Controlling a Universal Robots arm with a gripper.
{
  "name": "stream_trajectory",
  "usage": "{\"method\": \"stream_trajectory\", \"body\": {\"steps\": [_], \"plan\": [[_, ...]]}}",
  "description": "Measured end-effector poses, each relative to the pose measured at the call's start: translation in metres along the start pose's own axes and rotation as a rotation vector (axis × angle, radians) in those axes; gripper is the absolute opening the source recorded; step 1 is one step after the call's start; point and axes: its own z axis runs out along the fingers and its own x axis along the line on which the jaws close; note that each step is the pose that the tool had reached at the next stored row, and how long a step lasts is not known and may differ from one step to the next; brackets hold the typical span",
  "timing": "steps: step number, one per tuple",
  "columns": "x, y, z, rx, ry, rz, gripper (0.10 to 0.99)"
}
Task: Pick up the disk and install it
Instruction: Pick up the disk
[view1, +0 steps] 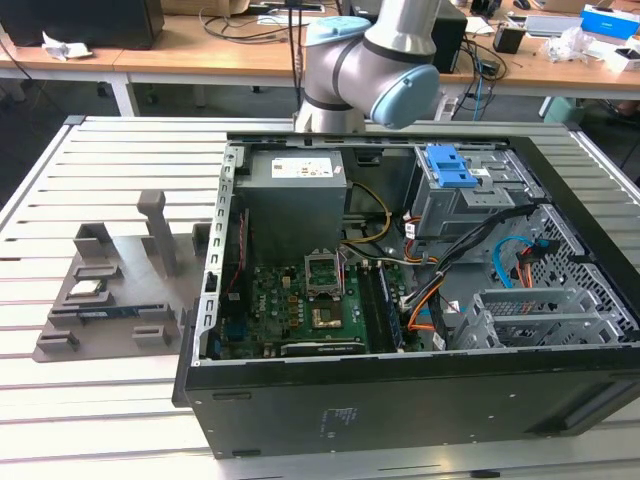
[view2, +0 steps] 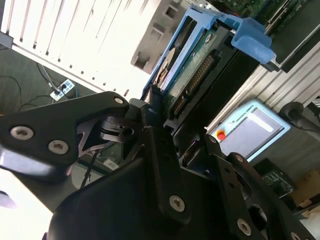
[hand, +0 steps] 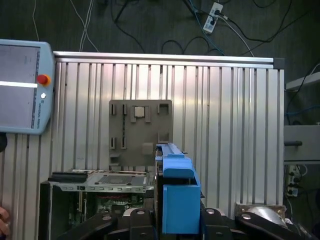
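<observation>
Slatted metal surface (view1: 100, 400) carries the open computer case (view1: 400, 400), lying on its side with the board exposed. The arm (view1: 370, 60) rises behind the case at the far edge. A grey fixture tray (hand: 140, 130) sits on the surface beside the case, on the exterior view's left.

Inside the case, towards the exterior view's right, stands the grey drive cage (view1: 455, 215), topped by a blue latch piece (view1: 450, 165). Loose black, orange and blue cables (view1: 470, 250) run in front of and beside the cage.

The disk (view2: 192, 65) is off the surface, held in the air well above case and tray. In the first wrist view its blue carrier (hand: 177, 205) stands edge-on between the black jaws. Jaws closed narrow on one end of the disk; the far end hangs free.

Risks, as judged:
- An end grip leaves a long overhang, so a knock could pivot the disk in the jaws.
- A tilted carrier could jam at the cage mouth.
- Cables near the cage could snag the carrier or be pinched.
</observation>
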Motion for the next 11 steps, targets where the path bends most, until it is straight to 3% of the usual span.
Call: {"method": "stream_trajectory", "body": {"steps": [5, 9, 11], "plan": [[0.0008, -0.0263, 0.011, 0.0, 0.0, 0.0, 0.365], [0.0011, -0.0393, 0.0186, 0.0, -0.0001, 0.0, 0.365], [0.0013, -0.0493, 0.0252, 0.0, 0.0, 0.0, 0.365]]}}
